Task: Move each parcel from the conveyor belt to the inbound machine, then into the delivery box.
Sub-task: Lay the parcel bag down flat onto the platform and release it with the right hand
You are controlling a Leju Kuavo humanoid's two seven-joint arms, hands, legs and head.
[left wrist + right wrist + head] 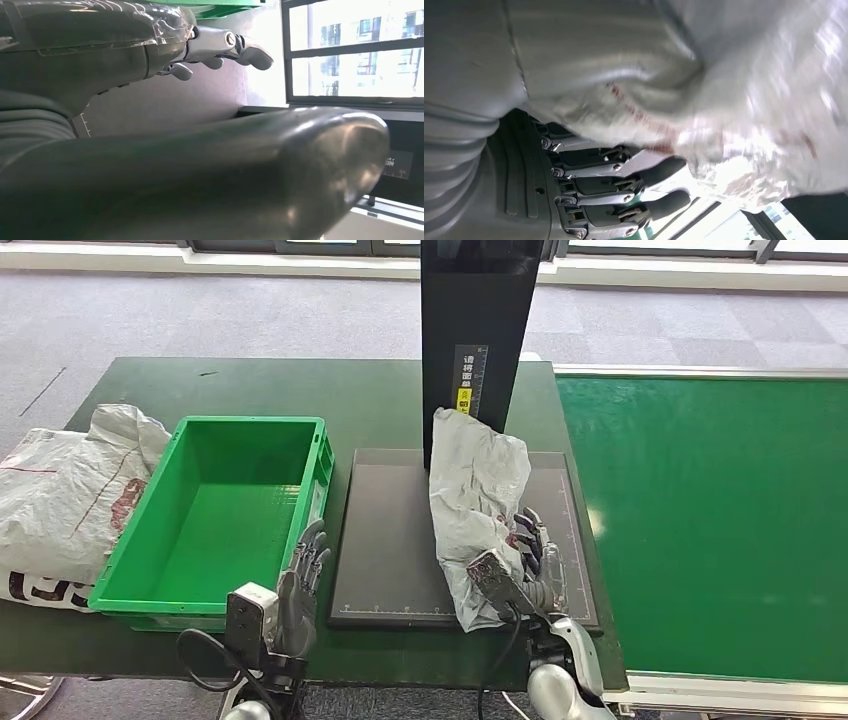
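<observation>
Currently, status per item:
parcel [478, 502]: grey poly bag at frame centre, standing on the inbound machine's black platform [390, 540]; long axis runs from lower centre up toward the black column [480, 330], top end leaning on it just below the yellow label.
right hand [530, 558]: open, resting against the parcel's lower right side, touching the plastic.
left hand [300, 580]: released, fingers loosely extended, holding nothing; sits lower left of centre, between the green delivery box [225, 515] and the platform.
second bag [60, 490]: left edge of frame, cut off, beside the box.
conveyor belt [710, 520]: right side, green.
hidden: parcel's base behind the right hand; wrist view blurred, red print unreadable.
</observation>
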